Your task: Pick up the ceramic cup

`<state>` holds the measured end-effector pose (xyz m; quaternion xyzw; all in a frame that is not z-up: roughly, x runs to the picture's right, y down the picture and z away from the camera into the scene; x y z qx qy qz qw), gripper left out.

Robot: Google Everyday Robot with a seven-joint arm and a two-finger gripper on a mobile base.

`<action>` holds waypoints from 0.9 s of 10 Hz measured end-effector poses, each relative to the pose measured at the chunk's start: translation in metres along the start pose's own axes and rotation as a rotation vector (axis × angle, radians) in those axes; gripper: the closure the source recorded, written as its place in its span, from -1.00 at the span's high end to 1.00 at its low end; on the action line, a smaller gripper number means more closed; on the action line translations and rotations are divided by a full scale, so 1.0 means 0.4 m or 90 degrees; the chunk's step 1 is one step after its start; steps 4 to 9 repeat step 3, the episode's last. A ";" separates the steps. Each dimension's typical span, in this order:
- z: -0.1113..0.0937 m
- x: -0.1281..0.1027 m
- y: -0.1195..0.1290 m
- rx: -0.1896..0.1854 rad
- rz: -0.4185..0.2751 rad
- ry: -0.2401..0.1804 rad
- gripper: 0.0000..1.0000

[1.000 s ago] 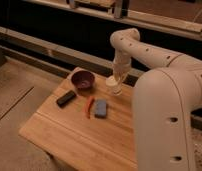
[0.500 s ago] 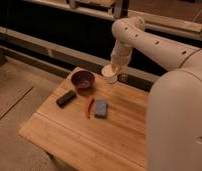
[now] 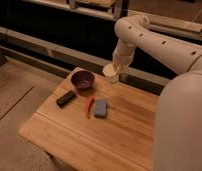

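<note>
Ceramic cup (image 3: 111,73) work looks nearly finished from where you sit: nearest you on the wooden table (image 3: 114,130) lie the grey block (image 3: 100,108), the red strip (image 3: 88,106) and the dark bar (image 3: 66,97), with the maroon bowl (image 3: 82,79) beyond. At the bowl's three o'clock the gripper (image 3: 115,68) is clamped on the cup, seemingly lifted off the far edge; you only need to confirm the grip holds
</note>
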<state>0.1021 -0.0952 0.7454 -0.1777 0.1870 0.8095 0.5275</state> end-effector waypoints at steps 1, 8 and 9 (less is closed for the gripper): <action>0.000 0.000 0.000 0.000 0.000 0.000 -1.00; -0.001 -0.001 -0.003 0.000 0.001 0.000 -1.00; -0.001 -0.001 -0.003 0.000 0.001 0.000 -1.00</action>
